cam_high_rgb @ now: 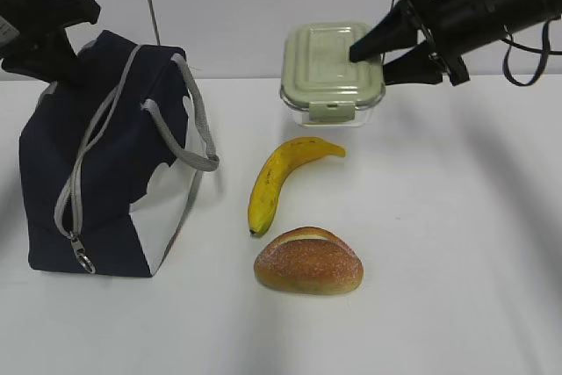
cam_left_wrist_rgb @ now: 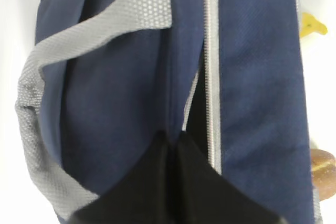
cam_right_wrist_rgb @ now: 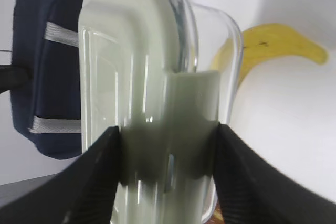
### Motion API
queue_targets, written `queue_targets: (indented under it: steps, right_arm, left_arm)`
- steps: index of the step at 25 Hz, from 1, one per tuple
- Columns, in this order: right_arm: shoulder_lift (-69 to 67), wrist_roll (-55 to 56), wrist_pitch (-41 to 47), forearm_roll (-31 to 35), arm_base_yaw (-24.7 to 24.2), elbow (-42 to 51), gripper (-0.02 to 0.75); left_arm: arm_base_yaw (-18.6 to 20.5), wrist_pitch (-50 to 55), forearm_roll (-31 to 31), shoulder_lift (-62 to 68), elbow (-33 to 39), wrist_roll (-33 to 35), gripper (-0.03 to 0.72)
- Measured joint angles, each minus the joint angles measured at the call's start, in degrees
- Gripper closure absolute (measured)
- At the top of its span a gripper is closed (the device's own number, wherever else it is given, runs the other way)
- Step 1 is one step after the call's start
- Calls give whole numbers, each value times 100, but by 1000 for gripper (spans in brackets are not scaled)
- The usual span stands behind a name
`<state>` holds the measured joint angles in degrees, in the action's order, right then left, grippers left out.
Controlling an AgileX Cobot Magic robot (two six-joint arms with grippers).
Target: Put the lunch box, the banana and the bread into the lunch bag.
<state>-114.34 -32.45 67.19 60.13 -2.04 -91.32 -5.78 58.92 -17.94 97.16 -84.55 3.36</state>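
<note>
Grasping the box (cam_high_rgb: 332,72): right jaws (cam_high_rgb: 373,56) apart astride its side clip. Left jaws (cam_left_wrist_rgb: 173,148) together, pinching bag (cam_high_rgb: 105,160) fabric. Next: carry to bag.

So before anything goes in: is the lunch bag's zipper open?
Partly open at least: the left wrist view shows a dark gap beside the zipper of the lunch bag.

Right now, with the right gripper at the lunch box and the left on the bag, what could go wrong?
1. The right gripper straddles the lunch box at one end only; the clear, smooth base could slip or tilt when lifted.
2. The lunch bag shows just a narrow slit beside the zipper, so the box may catch on the opening.
3. The left gripper pinches soft fabric, so the bag may sag or tip.
</note>
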Motion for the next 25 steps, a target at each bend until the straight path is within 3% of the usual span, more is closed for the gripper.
queue_targets:
  steps: [10, 25]
  right_arm:
    - [9, 1309, 220, -286, 929, -1252, 354]
    - [9, 2138, 285, -552, 1851, -1387, 355]
  left_arm:
    - [0, 0, -510, 0, 0, 0, 689]
    - [0, 0, -836, 0, 0, 0, 689]
